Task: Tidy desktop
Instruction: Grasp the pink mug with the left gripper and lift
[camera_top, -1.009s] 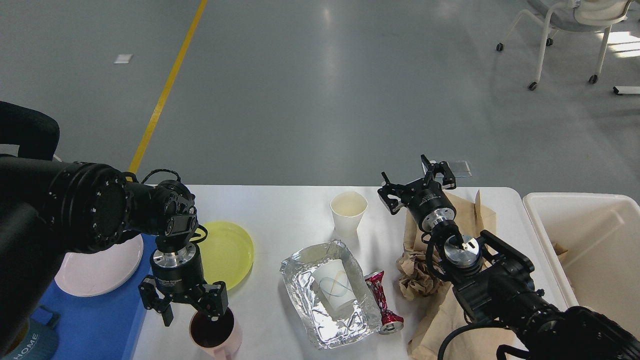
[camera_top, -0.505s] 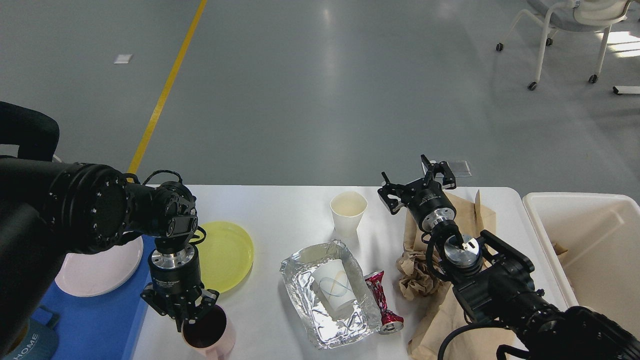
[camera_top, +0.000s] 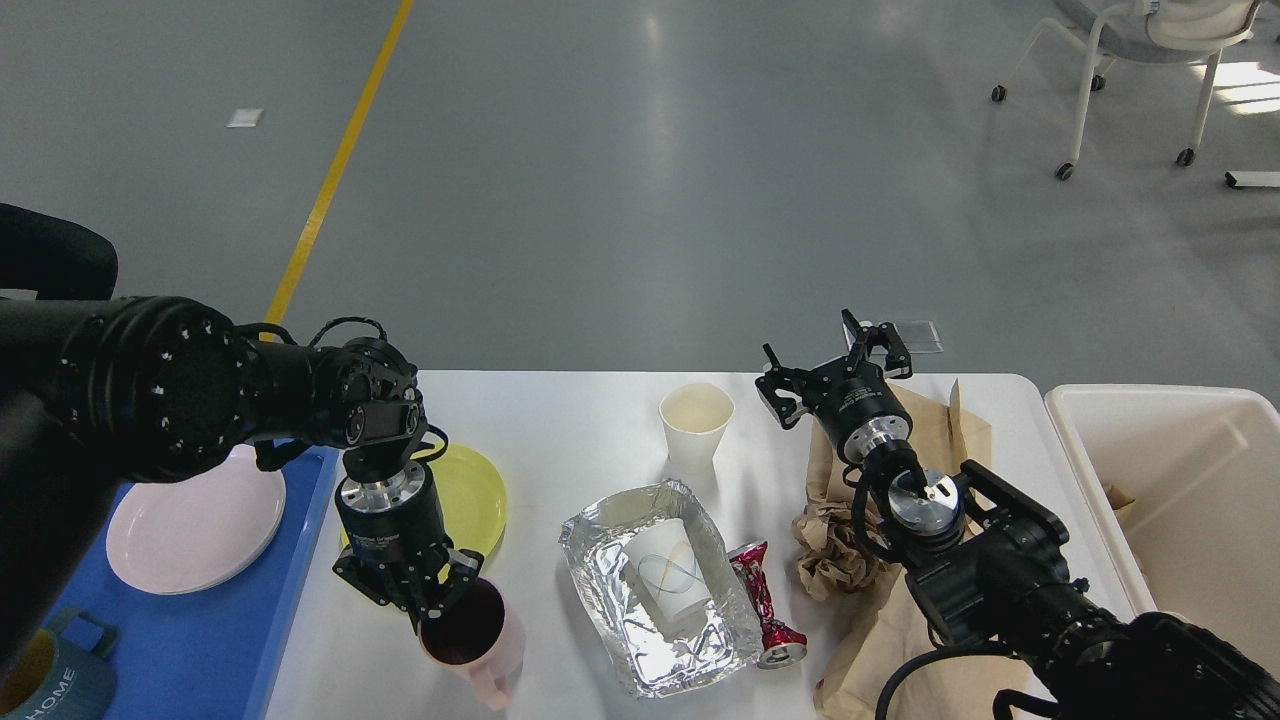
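The white desktop (camera_top: 560, 430) holds scattered items. My left gripper (camera_top: 428, 603) is shut on the rim of a pink mug (camera_top: 478, 640) with a dark inside, near the table's front left; the mug is tilted, handle towards the front. My right gripper (camera_top: 836, 362) is open and empty, above the table's far edge beside a brown paper bag (camera_top: 935, 440). A yellow plate (camera_top: 475, 490) lies behind the left gripper, partly hidden by the wrist.
A foil tray (camera_top: 600, 540) holds a paper cup (camera_top: 668, 580) on its side. Another paper cup (camera_top: 697, 425) stands behind it. A crushed red can (camera_top: 765, 605) and crumpled brown paper (camera_top: 832, 560) lie right. Cream bin (camera_top: 1180, 470) at right; blue tray (camera_top: 210, 640) with plate (camera_top: 190, 530) and blue mug (camera_top: 50, 680) at left.
My left gripper closed on the pink mug's rim, then moved right and slightly back with the mug, which now tilts. The right arm has not moved.
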